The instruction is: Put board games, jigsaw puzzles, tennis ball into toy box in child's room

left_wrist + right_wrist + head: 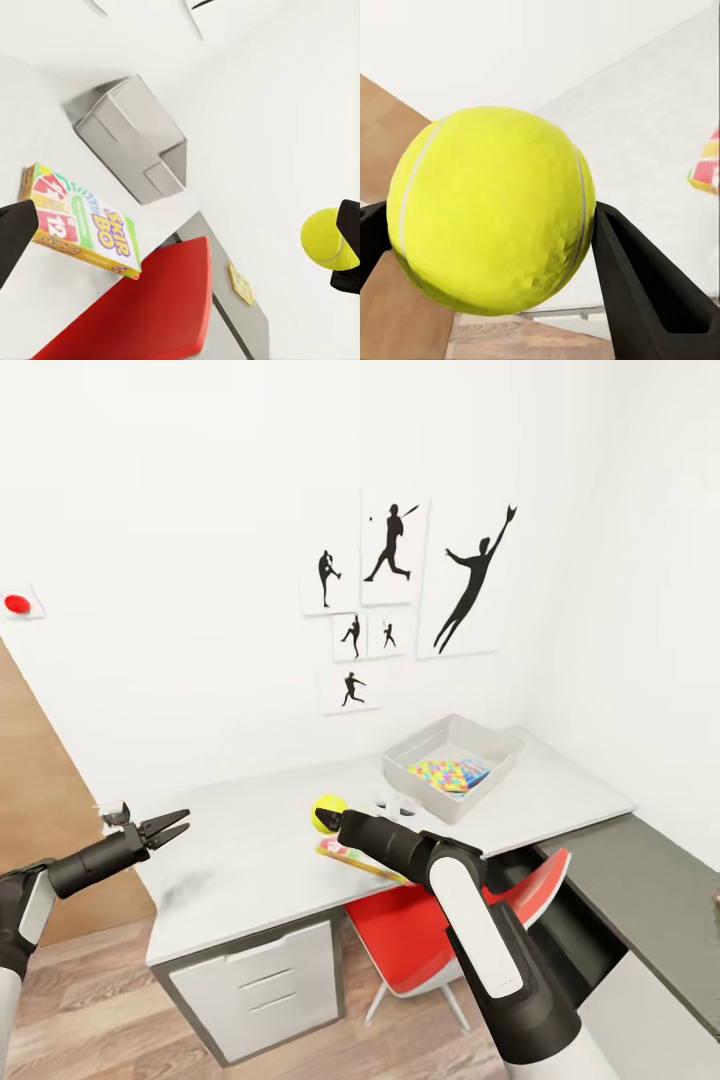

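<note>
Head camera is looking down across the table (250,850). Both wrist cameras are sharing the tennis ball (491,210), the right one sitting close against it.

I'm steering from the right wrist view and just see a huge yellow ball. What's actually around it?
Observer: The head view shows the right gripper holding that tennis ball above a white table.
Operator: Where's the toy box?
Observer: On the table's far right, the grey toy box already has a colourful puzzle inside.
Operator: Anything else left out?
Observer: A Skip-Bo game box lies on the table.
</note>
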`<state>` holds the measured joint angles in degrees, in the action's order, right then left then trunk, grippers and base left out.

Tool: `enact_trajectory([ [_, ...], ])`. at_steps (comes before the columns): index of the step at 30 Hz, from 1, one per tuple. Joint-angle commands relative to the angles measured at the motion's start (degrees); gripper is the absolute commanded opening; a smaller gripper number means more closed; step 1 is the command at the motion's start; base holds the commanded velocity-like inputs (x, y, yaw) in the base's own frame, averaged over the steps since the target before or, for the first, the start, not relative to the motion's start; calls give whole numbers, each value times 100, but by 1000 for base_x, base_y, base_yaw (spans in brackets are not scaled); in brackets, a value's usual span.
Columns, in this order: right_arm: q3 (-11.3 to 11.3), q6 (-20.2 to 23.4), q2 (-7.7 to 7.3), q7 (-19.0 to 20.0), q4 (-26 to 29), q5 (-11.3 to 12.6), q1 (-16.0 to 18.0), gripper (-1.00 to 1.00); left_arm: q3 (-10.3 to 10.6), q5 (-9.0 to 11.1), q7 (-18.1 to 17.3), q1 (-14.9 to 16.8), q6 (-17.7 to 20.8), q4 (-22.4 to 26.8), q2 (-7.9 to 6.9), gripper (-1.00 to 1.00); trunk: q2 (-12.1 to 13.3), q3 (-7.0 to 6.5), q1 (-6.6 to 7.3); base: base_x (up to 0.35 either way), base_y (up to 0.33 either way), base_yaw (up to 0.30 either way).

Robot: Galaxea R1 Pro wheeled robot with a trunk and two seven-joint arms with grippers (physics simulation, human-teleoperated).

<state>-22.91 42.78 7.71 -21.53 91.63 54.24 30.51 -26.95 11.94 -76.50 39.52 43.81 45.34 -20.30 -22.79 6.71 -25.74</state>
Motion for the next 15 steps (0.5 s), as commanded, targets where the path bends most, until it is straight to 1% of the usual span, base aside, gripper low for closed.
enact_trajectory([
  [1,-3,2,2,-70,4,75,8,-100,-3,10,-14,3,58,1,-1,100,-12,10,-5,95,-65,-267],
  [4,-3,2,2,-70,4,76,8,-100,-3,10,-14,3,58,1,0,100,-12,4,-5,111,-109,-256],
  [6,-3,2,2,-70,4,76,8,-100,-3,10,-14,3,58,1,0,100,-12,3,-5,143,-141,-131],
  [11,-3,2,2,-70,4,72,8,-100,-3,10,-14,3,58,1,0,100,-12,2,-5,159,-150,-35],
  [15,-3,2,2,-70,4,72,8,-100,-3,10,-14,3,58,1,0,100,-12,2,-5,104,-100,-2],
])
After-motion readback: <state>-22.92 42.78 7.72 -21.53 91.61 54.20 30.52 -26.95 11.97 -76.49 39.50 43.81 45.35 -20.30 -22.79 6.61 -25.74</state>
